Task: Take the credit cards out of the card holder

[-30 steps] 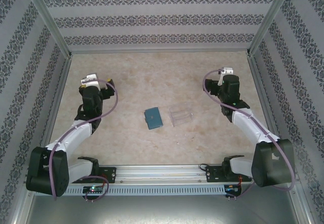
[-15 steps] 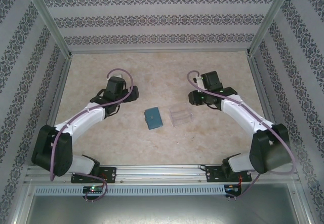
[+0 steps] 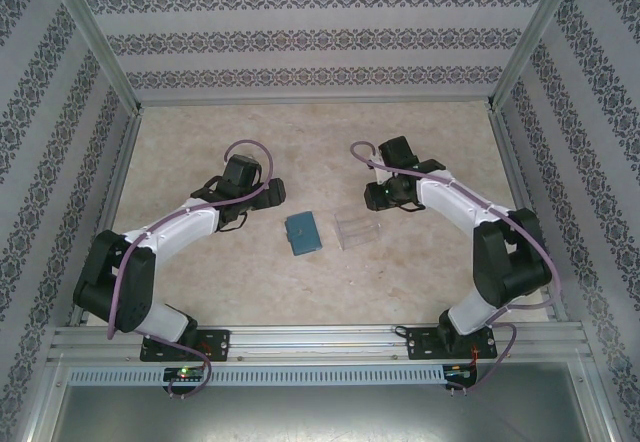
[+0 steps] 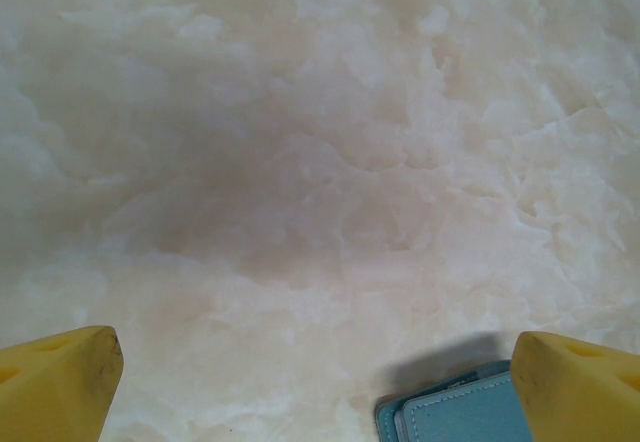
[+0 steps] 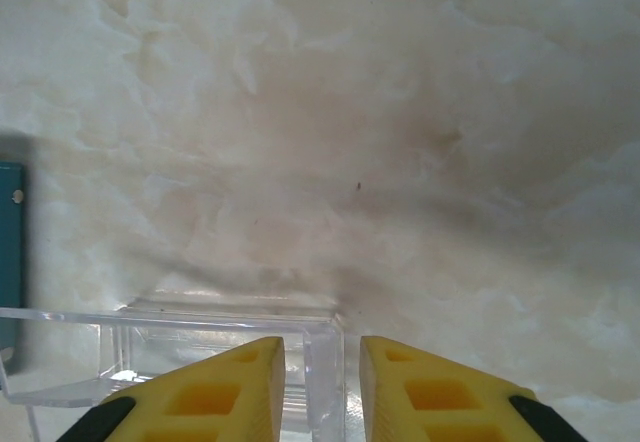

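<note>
clear plastic tray just beside the closed card holder

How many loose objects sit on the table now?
2: the teal card holder lies closed at centre; the clear tray sits just to its right in the top view. Cards may be hidden inside the holder.

No text, label, brand, number or sign can be read anywhere: not on the teal card holder, the clear tray, the marbled desk or the patterned walls.
</note>
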Action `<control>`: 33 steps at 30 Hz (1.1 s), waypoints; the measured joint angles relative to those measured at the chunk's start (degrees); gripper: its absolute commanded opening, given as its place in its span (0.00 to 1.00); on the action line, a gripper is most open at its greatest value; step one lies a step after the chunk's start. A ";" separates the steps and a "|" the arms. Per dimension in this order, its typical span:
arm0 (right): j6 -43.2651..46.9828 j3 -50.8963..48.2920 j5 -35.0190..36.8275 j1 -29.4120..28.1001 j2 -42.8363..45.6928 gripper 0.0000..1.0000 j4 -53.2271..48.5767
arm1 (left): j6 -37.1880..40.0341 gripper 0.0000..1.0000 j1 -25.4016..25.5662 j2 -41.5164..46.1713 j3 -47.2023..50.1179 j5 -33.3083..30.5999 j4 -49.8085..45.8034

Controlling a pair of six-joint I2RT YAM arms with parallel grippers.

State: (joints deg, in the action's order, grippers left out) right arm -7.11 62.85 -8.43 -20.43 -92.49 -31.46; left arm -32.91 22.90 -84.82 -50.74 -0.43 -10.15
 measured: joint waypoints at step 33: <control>-0.20 0.61 -1.55 -0.85 -0.92 0.25 -1.09 | -0.63 1.00 0.00 0.00 -0.28 0.07 -0.17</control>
State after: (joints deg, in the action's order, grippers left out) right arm -7.31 63.46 -9.98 -21.28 -93.41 -32.56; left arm -33.54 22.90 -84.82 -51.03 -0.36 -10.33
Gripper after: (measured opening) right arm 0.248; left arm 0.999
